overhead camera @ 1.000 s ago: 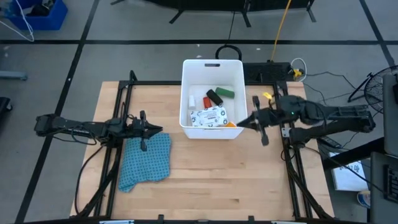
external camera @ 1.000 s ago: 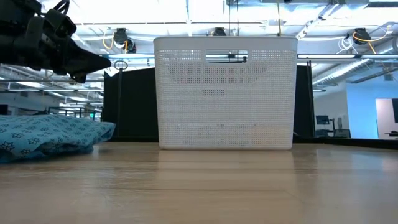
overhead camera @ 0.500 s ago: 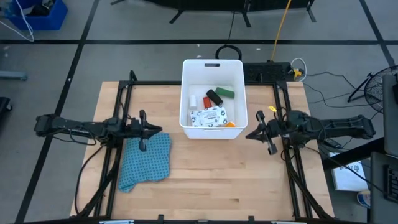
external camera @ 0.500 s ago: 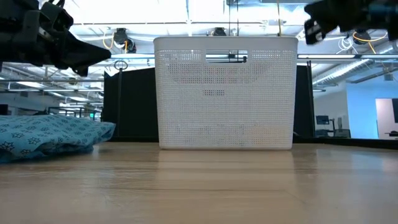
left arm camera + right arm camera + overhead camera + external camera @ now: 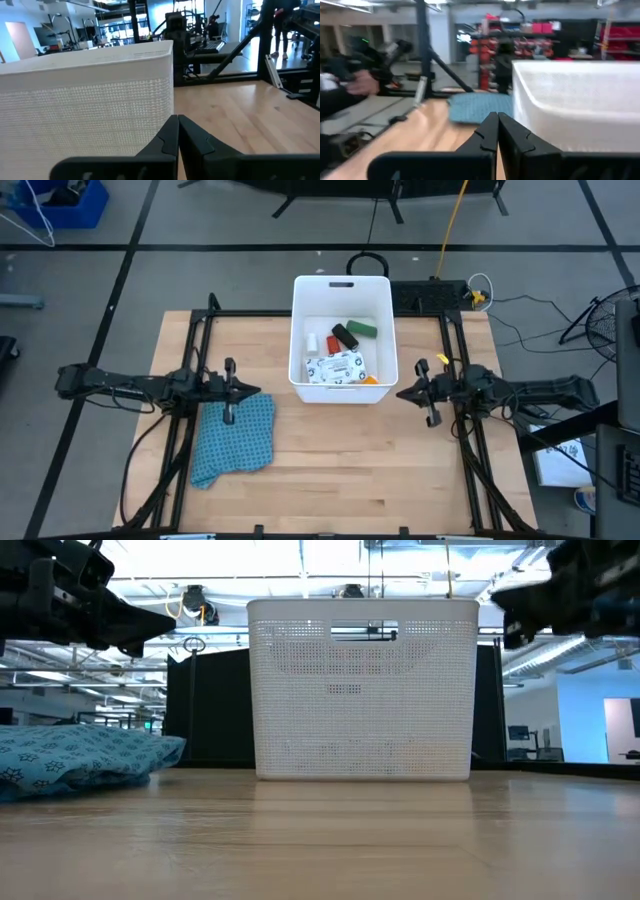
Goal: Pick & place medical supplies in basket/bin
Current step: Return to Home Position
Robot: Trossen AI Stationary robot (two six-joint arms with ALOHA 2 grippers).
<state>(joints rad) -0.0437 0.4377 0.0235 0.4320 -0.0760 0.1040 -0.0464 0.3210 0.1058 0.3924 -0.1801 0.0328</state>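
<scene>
Seeing the medical supplies [image 5: 335, 366] inside the basket [image 5: 315, 280], upper centre. Reading left gripper [image 5: 253, 391], centre-left, and right gripper [image 5: 401, 394], just right of the basket, as pinched shut, empty. Could clip the basket wall swinging wide on the way home.

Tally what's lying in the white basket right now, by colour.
White: 2, the printed packet and the small cylinder
Green: 1, the green block
Black: 1, the black block
Red-orange: 1, the bottle
Orange: 1, the orange piece
Total: 6, all inside the basket
</scene>
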